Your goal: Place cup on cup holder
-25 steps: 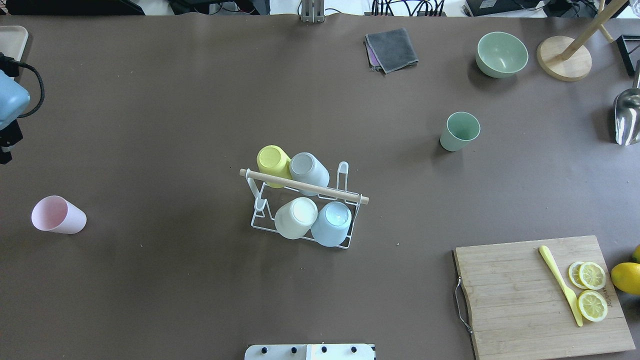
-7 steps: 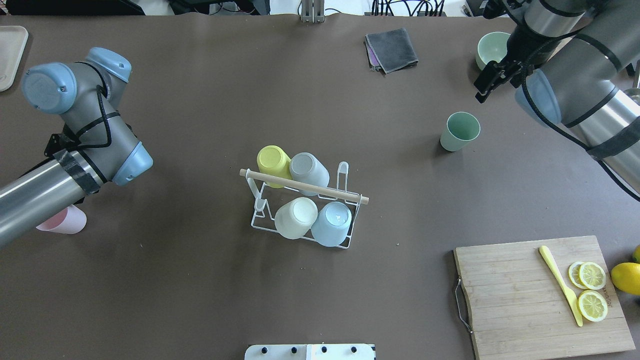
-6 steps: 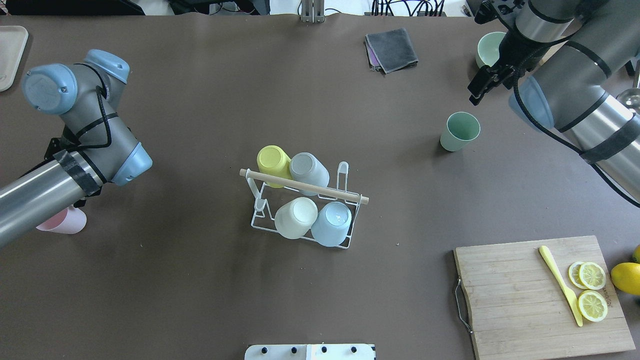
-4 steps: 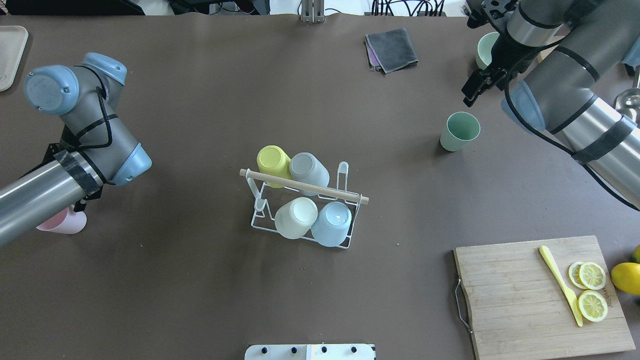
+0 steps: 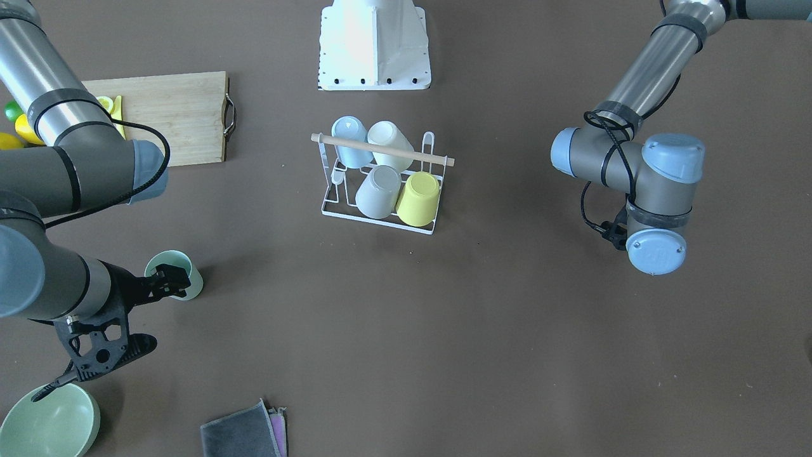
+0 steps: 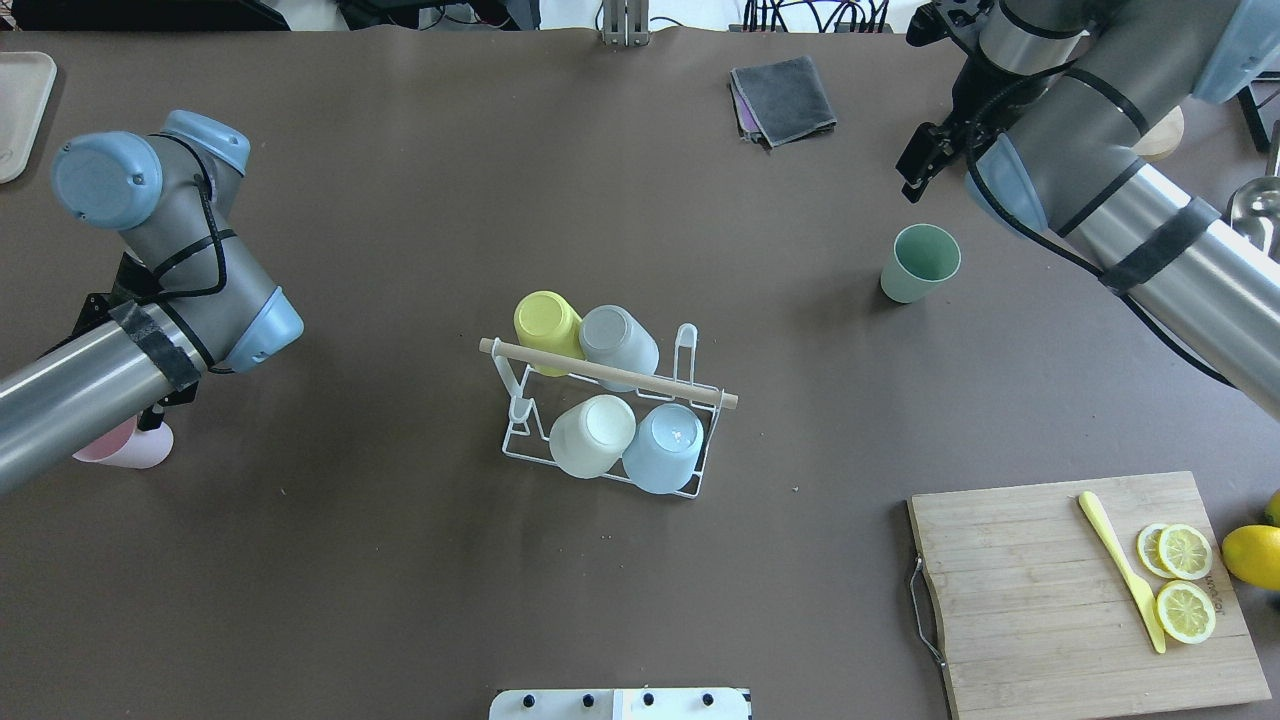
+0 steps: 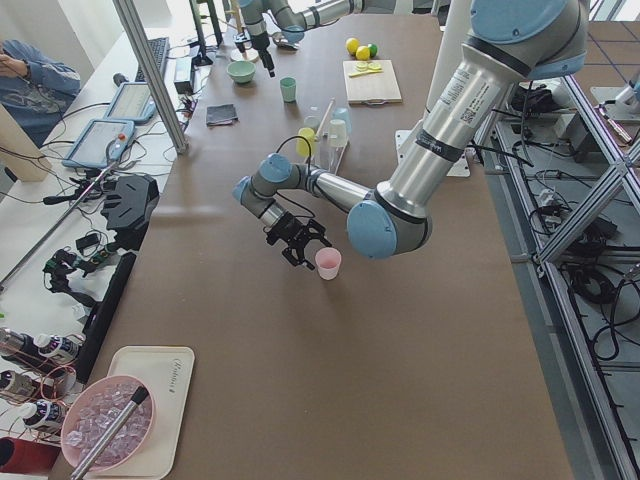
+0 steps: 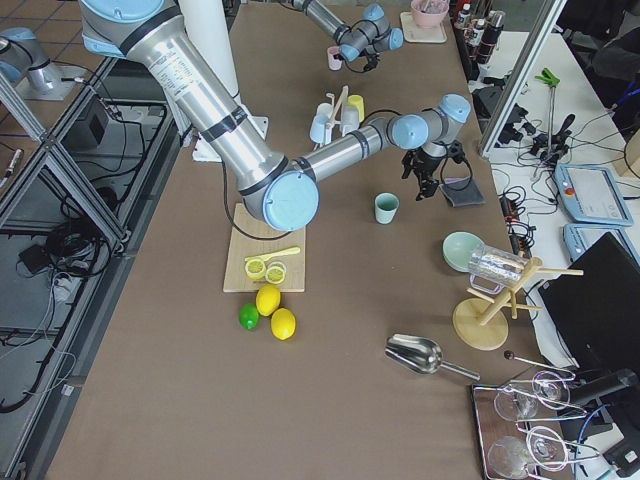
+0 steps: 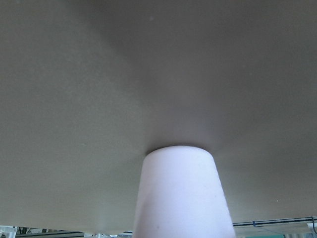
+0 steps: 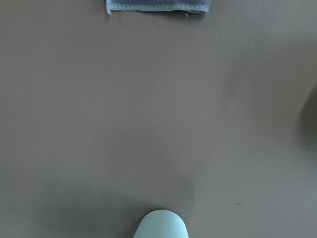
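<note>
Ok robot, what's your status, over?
Right end effector open near green cup. Left end effector at pink cup, grip unclear. Cup holder holds four cups, two prongs free.

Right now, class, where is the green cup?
In the overhead view the green cup stands upright in the right half, right of the cup holder, with the right gripper close by on its far side.

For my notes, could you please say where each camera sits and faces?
Front-facing: across the table, down at the white wire cup holder; left arm, right arm.
Overhead: opposite side, facing down; both arms.
Exterior left: table's left end, along it; left arm near.
Exterior right: opposite end, likewise; right arm near.
Left wrist: low, facing the pale pink plastic cup; no body.
Right wrist: facing table, mint green plastic cup; no body.
Shared: the first two show the holder.
</note>
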You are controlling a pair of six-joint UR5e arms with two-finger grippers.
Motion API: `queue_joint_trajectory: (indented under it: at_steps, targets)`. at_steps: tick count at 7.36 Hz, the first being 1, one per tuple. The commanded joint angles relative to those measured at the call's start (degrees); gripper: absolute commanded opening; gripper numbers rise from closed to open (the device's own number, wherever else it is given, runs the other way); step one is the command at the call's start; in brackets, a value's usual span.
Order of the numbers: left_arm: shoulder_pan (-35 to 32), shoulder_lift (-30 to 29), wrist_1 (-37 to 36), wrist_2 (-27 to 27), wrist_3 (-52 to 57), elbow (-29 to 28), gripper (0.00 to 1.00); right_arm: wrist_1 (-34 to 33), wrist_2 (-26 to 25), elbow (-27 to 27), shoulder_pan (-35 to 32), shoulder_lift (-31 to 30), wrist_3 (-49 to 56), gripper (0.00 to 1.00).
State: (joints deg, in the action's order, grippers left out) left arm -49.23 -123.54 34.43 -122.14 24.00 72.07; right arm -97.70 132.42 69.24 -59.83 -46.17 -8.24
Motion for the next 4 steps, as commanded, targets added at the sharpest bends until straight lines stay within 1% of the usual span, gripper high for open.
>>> queue_joint_trajectory:
  at_steps: [1, 2, 3, 4]
  targets:
    - [0.9, 0.0, 0.5, 0.4, 0.0, -1.7, 0.98, -0.2, 0.1, -11.7, 0.2, 6.2, 0.2, 1.00]
    - [1.3, 0.0, 0.9, 0.5, 0.0, -2.1, 0.98, -2.0, 0.2, -15.0, 0.4, 7.9, 0.2, 1.00]
    - [1.6, -0.3, 1.2, 0.6, 0.1, -2.7, 0.98, -5.4, 0.2, -16.8, 1.5, 9.4, 0.2, 1.00]
    - [1.6, -0.5, 1.1, 2.2, 0.0, -2.8, 0.98, -10.1, 0.5, -17.3, 2.7, 10.7, 0.2, 1.00]
